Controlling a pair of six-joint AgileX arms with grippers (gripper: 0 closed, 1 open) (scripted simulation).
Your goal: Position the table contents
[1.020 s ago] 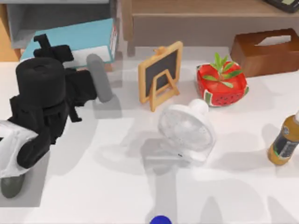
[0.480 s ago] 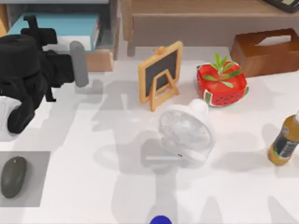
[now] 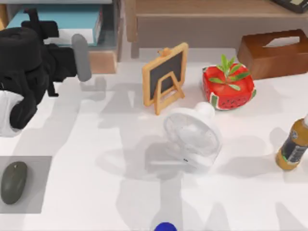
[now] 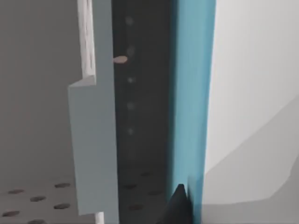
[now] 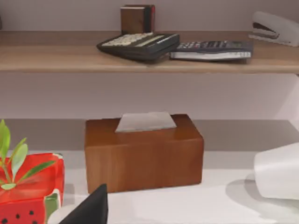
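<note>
Left gripper (image 3: 79,57) beside book (image 3: 62,21)

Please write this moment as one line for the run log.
left tool: at shelf, top-left, fingers unclear | book: in shelf | mouse: on grey mat | right tool: parked near tissue box

matt mouse (image 3: 13,182), glossy wooden tissue box (image 5: 144,152)

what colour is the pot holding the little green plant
Red with a watermelon pattern; the top view shows it best.
</note>
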